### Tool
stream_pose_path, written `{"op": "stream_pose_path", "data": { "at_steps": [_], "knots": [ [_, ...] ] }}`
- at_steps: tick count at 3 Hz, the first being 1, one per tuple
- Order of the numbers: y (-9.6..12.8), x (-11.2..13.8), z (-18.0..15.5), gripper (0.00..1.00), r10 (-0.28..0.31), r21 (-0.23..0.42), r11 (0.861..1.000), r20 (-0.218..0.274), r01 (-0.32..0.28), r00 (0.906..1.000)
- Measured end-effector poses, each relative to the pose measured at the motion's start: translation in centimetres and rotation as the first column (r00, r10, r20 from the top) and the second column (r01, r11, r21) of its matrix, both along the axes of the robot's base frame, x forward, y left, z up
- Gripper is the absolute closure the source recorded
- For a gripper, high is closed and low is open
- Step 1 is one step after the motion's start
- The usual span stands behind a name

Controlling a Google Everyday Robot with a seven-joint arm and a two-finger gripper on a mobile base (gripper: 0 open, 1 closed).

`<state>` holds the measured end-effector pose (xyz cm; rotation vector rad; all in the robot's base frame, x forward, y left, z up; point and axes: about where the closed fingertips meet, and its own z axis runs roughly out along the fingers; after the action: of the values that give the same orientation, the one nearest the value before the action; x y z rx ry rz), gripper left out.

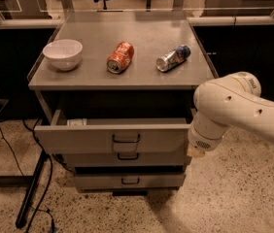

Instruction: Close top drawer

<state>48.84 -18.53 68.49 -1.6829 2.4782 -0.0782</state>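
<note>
top drawer (93,139): wide grey metal drawer, dark central loop handle, standing open just under the grey cabinet top (146,38), small white card (77,122) on its floor at left | white rounded arm (229,103): reaches in from the right, bent downward | gripper (195,152): at the drawer front's right end, mostly hidden, opening cannot be told

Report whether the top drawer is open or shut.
Open: the top drawer juts out from the cabinet, exposing a white card on its floor. The gripper sits at the drawer front's right end.
</note>
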Motion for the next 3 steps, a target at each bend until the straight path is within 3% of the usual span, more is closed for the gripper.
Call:
{"op": "stream_pose_path", "data": {
  "at_steps": [1,3],
  "knots": [
    [0.4,1.8,0.6,1.0,0.005,-0.014,1.0,0.034,-0.004,0.9994],
    [1.2,4.3,-0.3,1.0,0.011,-0.004,1.0,0.047,-0.011,0.9988]
  ]
}}
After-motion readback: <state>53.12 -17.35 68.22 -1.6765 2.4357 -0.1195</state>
